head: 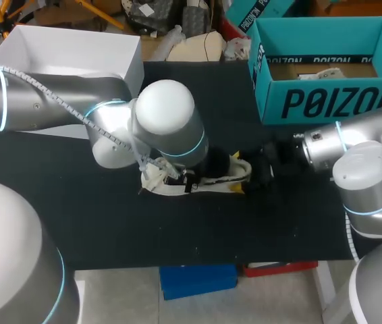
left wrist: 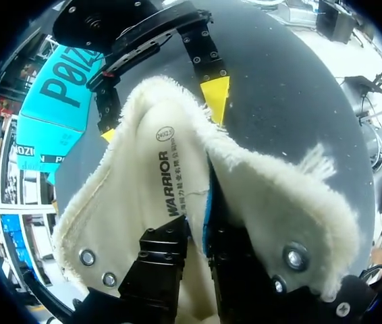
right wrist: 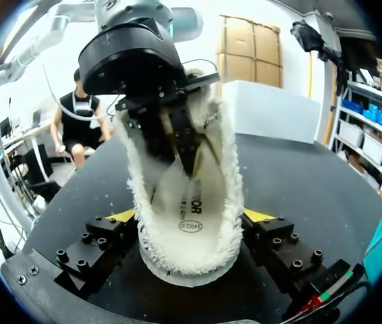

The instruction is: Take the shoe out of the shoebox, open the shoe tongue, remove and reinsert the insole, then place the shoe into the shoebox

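Fingers (left wrist: 164,263) of the left gripper (left wrist: 201,226) are reaching down into the open top of the shoe (head: 211,183) and are pressing almost together, with only a thin layer between them. They are pinching the insole (left wrist: 160,196), a fleecy piece with dark print on its upper face and a blue edge showing in the narrow gap between the two black fingers. In the right wrist view the insole is lying along the shoe's inside and curving up to where the left gripper is clamping it.

The right gripper (right wrist: 189,216) is standing spread wide, one yellow-tipped finger (right wrist: 120,217) on each side of the shoe's rounded end. Both tips are touching the shoe's sides, so it is gripping the shoe from two sides. The left wrist view is showing the same hold from the other end, a yellow tip lying against the fleece rim on either side.

The shoe, pale with thick cream fleece spilling over its rim, is sitting on the black table (head: 110,223) near the middle, between the two arms. The left arm is coming in over it from the left, the right arm from the right. The teal shoebox (head: 326,101) is standing open at the far right of the table, well apart from the shoe. A white box (head: 69,50) is sitting at the far left.
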Robot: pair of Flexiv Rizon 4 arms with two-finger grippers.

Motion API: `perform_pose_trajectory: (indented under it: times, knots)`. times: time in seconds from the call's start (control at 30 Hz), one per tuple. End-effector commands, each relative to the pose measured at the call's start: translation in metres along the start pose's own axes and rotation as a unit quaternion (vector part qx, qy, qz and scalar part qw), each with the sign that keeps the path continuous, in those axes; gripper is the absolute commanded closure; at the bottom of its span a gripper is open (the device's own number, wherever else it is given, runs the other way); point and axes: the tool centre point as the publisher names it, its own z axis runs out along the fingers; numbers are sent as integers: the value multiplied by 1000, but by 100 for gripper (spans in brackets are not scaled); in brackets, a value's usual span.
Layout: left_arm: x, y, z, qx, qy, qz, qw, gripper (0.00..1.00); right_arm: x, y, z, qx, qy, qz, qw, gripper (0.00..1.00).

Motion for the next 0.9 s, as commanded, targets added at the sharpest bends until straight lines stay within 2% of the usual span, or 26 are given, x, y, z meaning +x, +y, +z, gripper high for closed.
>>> perform_pose_trajectory:
  times: [0.03,0.3,0.63,0.9]
  knots:
    - [-14,3,79,34,23,-5,999,100,1,-2,0,0,1,0,1000,100]
    - [-13,-5,52,69,47,-25,996,100,1,-2,0,0,1,0,1000,100]
    - [-13,-10,32,92,58,-40,993,100,1,-2,0,0,1,0,1000,100]
    - [-22,-7,15,117,64,-60,989,100,1,-2,0,0,1,0,1000,100]
